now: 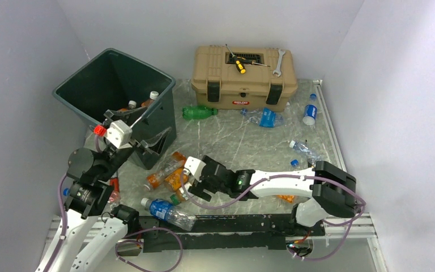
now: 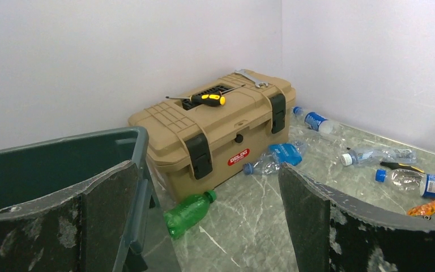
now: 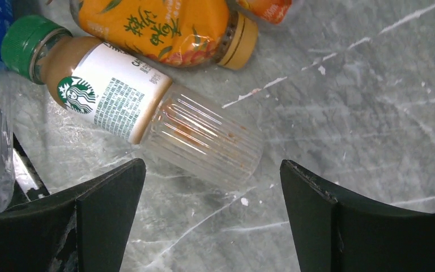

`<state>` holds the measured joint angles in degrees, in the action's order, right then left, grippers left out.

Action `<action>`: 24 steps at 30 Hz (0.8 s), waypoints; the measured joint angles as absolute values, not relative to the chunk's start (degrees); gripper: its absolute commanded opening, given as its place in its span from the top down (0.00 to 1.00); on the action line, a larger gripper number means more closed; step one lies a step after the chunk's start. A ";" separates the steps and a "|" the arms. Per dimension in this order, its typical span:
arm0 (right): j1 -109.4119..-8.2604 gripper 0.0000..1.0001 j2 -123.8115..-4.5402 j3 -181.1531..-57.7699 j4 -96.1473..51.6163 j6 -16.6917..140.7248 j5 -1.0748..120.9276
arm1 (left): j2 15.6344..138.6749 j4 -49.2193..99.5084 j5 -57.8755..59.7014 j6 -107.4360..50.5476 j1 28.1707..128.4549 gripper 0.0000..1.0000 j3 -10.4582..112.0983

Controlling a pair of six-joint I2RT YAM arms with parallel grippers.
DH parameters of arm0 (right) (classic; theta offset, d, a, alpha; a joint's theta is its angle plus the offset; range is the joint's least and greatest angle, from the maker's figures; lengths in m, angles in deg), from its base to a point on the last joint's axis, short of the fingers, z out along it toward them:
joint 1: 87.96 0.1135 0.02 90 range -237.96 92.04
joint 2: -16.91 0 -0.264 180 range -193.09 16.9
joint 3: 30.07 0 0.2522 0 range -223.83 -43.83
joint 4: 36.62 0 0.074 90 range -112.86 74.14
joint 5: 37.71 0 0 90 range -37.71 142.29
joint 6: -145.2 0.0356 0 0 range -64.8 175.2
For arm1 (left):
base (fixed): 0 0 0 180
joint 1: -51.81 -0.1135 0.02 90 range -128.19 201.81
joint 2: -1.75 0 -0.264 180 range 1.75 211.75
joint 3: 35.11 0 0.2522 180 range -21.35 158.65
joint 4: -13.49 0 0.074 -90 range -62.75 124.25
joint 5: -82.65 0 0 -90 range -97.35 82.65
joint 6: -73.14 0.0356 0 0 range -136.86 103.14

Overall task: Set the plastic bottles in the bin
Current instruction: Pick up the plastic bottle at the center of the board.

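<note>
The dark green bin (image 1: pixel 107 79) stands at the back left with a few bottles (image 1: pixel 141 103) inside. My left gripper (image 1: pixel 141 127) hangs open and empty by its near right corner; its wrist view shows the bin's rim (image 2: pixel 62 150) and a green bottle (image 2: pixel 190 212) on the table. My right gripper (image 1: pixel 195 182) is open and low over a cluster of orange bottles (image 1: pixel 167 173). The clear base of a green-capped coffee bottle (image 3: pixel 147 107) lies just ahead of its fingertips (image 3: pixel 212 165), not gripped. An orange bottle (image 3: pixel 164 25) lies beyond it.
A tan toolbox (image 1: pixel 243 76) at the back carries a yellow-handled screwdriver (image 1: pixel 239 64) and a wrench (image 1: pixel 278 62). Loose bottles lie at the green one (image 1: pixel 198 112), two blue-labelled ones (image 1: pixel 266 118) (image 1: pixel 310 113), a clear one (image 1: pixel 305 150), and another near the front (image 1: pixel 167 211).
</note>
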<state>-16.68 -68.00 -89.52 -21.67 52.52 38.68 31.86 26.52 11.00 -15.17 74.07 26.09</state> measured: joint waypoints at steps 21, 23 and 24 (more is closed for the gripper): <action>-15.17 0.17 -79.47 -101.21 -12.56 37.47 45.37 | 27.75 24.90 9.25 -15.13 74.42 0.01 24.15; -15.17 0.18 -79.93 -101.21 -13.39 37.31 45.13 | 27.77 24.83 9.25 -15.15 74.47 0.01 23.99; -15.19 0.18 -80.26 -101.21 -14.00 37.31 45.06 | 27.77 24.88 9.25 -15.15 74.51 0.00 23.97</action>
<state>-15.19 -80.26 -101.21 -14.00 37.31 45.06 27.77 24.88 9.25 -15.15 74.51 23.97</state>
